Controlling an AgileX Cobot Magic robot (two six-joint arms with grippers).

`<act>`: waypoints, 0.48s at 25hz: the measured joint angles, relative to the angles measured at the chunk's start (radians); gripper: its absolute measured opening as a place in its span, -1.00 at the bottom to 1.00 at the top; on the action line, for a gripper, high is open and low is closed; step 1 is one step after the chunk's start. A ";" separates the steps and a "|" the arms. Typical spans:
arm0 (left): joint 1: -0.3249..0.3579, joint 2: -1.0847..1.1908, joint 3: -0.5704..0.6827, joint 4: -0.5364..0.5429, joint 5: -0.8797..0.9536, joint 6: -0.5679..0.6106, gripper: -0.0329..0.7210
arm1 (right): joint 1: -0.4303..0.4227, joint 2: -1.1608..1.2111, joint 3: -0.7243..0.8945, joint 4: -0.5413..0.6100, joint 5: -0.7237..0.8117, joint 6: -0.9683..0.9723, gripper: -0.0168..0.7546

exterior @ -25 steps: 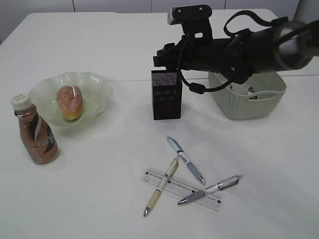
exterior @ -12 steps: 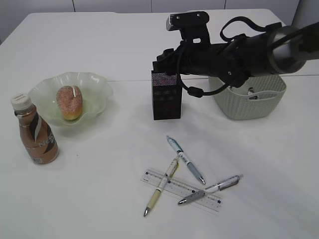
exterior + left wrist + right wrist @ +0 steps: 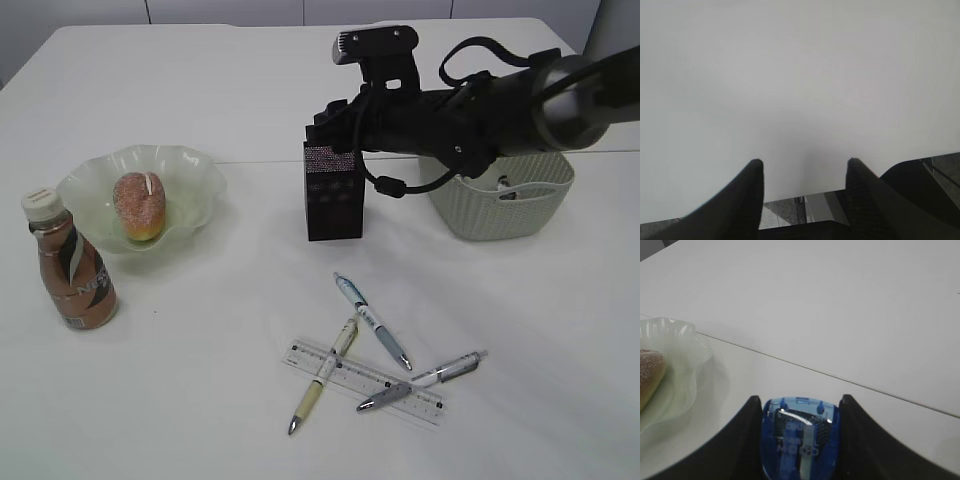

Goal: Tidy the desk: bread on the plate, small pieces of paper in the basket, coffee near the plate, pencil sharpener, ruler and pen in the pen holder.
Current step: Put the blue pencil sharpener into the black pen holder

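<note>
My right fingers grip the blue pencil sharpener over the pen holder; left fingers apart, empty.

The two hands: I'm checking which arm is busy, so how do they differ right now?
The right hand is shut on a blue pencil sharpener; the left hand holds nothing, its fingers apart. The right hand looks toward the plate with bread; the left hand faces only bare table. Both have dark fingers.
</note>
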 joint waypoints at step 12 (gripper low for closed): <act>0.000 0.000 0.000 0.000 0.000 0.000 0.10 | 0.000 0.024 -0.004 0.000 -0.001 0.000 -0.06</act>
